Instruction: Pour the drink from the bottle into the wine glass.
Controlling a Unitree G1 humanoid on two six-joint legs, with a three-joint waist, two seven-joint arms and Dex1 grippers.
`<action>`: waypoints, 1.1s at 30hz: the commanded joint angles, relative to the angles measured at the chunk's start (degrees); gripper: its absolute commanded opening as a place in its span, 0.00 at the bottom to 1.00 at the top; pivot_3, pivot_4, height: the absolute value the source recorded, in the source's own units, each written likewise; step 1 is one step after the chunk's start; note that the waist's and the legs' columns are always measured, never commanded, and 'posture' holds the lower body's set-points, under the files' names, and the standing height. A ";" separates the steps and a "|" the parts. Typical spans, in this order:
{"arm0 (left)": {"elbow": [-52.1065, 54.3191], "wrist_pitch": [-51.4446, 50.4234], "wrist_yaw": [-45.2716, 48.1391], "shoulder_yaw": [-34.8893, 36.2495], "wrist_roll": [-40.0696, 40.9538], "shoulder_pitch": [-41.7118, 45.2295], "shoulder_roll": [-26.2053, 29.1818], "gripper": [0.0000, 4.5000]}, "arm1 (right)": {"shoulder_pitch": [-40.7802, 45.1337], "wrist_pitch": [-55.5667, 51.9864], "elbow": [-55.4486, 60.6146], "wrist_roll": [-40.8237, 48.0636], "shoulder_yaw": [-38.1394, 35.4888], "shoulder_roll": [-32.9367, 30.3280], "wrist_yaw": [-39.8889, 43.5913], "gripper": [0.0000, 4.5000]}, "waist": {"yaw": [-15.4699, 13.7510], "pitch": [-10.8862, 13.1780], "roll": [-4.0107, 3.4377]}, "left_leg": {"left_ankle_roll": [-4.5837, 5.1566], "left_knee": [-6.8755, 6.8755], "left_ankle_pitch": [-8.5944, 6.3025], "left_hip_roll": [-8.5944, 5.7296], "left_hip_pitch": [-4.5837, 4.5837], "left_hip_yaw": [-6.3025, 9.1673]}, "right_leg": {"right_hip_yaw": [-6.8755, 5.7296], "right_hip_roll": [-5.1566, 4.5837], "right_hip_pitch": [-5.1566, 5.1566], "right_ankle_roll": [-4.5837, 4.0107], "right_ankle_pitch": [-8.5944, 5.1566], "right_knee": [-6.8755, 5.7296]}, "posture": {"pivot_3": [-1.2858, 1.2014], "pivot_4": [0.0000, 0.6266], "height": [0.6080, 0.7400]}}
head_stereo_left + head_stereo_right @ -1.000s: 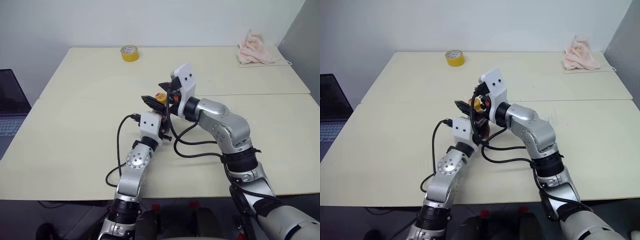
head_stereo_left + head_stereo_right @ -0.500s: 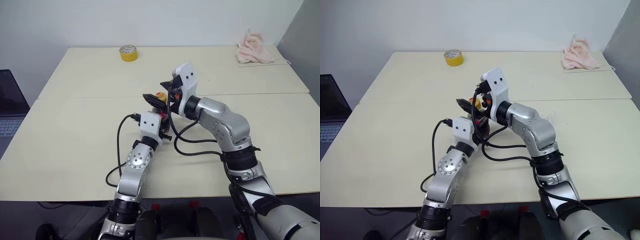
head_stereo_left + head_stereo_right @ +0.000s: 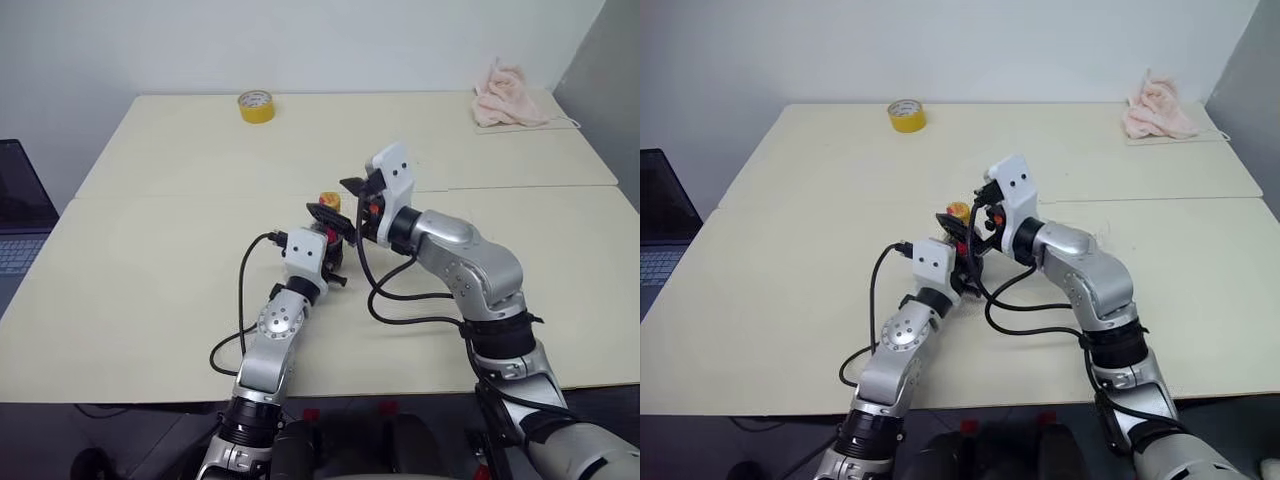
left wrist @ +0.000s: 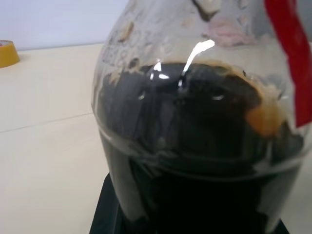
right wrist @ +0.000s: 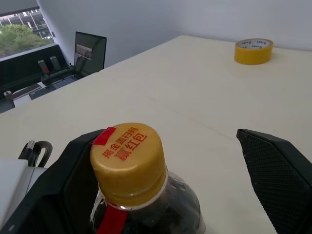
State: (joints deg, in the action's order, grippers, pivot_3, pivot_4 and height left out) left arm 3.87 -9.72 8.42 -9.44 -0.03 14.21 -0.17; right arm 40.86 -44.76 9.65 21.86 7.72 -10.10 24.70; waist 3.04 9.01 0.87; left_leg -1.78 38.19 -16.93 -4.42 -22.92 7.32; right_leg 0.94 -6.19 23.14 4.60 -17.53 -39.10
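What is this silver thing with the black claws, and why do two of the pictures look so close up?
It is a robot with two arms. Two pictures come from cameras in its head, looking down at a table. The close ones come from cameras on its wrists. The left gripper is shut on the bottle of dark drink. The right gripper is open around the yellow cap. A yellow tape roll and a pink cloth lie farther back.

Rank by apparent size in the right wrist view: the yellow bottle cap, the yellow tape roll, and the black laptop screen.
1. The yellow bottle cap, largest, because it is nearest the camera.
2. The black laptop screen.
3. The yellow tape roll, close to the screen in apparent size; farther away.
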 commanded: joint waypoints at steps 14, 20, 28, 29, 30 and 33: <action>3.81 2.68 -0.45 1.31 0.32 0.59 0.35 0.20 | -4.62 -2.49 6.17 2.93 -4.27 -6.18 -0.19 1.00 | -0.01 0.00 0.00 | 0.00 0.01 0.00 -0.01 0.00 -0.02 | 0.01 0.00 -0.01 0.00 0.00 0.00 | 0.52 0.24 1.00; 3.79 2.71 -0.41 1.32 0.23 0.60 0.44 0.20 | -3.07 -3.62 7.90 5.91 -3.92 -4.71 0.15 1.00 | -0.07 0.00 0.00 | 0.00 0.00 0.00 0.00 0.00 -0.03 | 0.01 0.00 -0.01 0.00 0.00 0.00 | 0.52 0.24 1.00; 3.86 2.64 -0.35 1.38 -0.01 0.57 0.15 0.20 | 0.37 -4.26 5.98 5.75 -3.23 -0.83 -0.31 1.00 | 0.00 0.00 0.01 | 0.00 0.01 0.00 0.00 0.00 -0.03 | 0.01 0.00 -0.01 0.00 0.00 0.00 | 0.52 0.24 1.00; 3.88 2.64 -0.36 1.44 -0.05 0.53 0.12 0.20 | 0.45 -4.89 6.44 6.35 -2.98 -1.06 0.59 1.00 | -0.01 0.00 0.01 | 0.00 0.02 0.00 -0.01 -0.01 -0.02 | 0.00 0.00 -0.01 0.00 0.00 0.00 | 0.52 0.24 1.00; 3.90 2.66 -0.35 1.49 -0.09 0.51 0.10 0.20 | 0.48 -5.36 6.77 6.74 -2.82 -1.24 1.26 1.00 | -0.03 0.00 0.01 | 0.00 0.02 0.00 -0.01 -0.01 -0.02 | 0.01 0.00 -0.01 0.00 0.00 0.00 | 0.52 0.24 1.00; 4.00 2.70 -0.37 1.64 -0.10 0.33 0.12 0.20 | -0.12 -6.22 8.01 7.28 -2.26 -2.47 3.02 1.00 | -0.03 0.00 0.01 | 0.00 0.02 0.00 -0.01 -0.01 -0.03 | 0.01 -0.01 -0.01 0.00 0.00 0.01 | 0.52 0.24 1.00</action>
State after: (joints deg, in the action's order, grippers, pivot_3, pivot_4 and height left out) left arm 4.30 -9.08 8.09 -7.32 0.03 14.18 0.19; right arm 39.74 -50.85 14.28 27.98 5.32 -11.95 26.28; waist 3.01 9.01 0.88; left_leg -1.77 38.21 -16.93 -4.43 -22.93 7.30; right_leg 0.94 -6.20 23.12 4.60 -17.52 -39.10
